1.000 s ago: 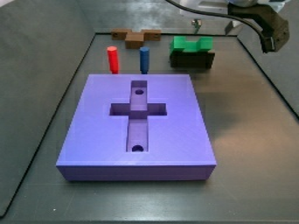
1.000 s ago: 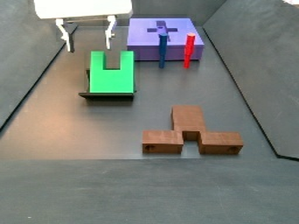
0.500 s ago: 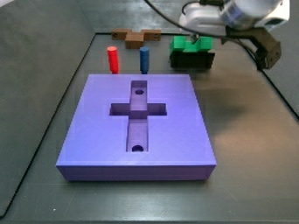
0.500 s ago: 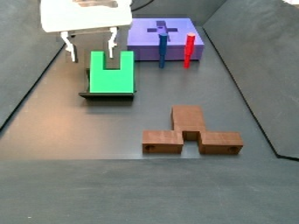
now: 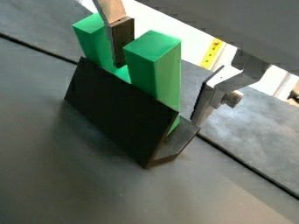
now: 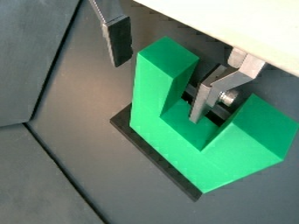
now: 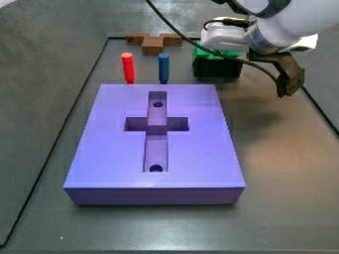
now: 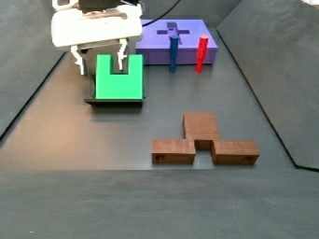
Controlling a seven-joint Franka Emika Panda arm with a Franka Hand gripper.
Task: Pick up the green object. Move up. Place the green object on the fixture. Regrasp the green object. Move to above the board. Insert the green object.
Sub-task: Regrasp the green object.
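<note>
The green object (image 8: 118, 86), a bright green U-shaped piece, sits on the dark fixture (image 8: 112, 102) near the left wall. My gripper (image 8: 100, 63) is low over it and open. It straddles one prong: one finger stands in the notch, the other outside the prong, with a gap on each side. Both wrist views show this, with the green object (image 5: 152, 83) on the fixture (image 5: 117, 114) and the gripper (image 6: 163, 70) round a prong of the green object (image 6: 233, 144). In a side view the arm hides part of the green object (image 7: 212, 47). The purple board (image 7: 159, 139) lies apart.
A red peg (image 7: 127, 67) and a blue peg (image 7: 163, 66) stand upright beside the board's far edge. A brown piece (image 8: 206, 142) lies on the floor, away from the fixture. Dark walls edge the floor on both sides.
My gripper has come down from above and behind the fixture onto the green object. Its fingers now straddle one prong. The green object has not moved.
</note>
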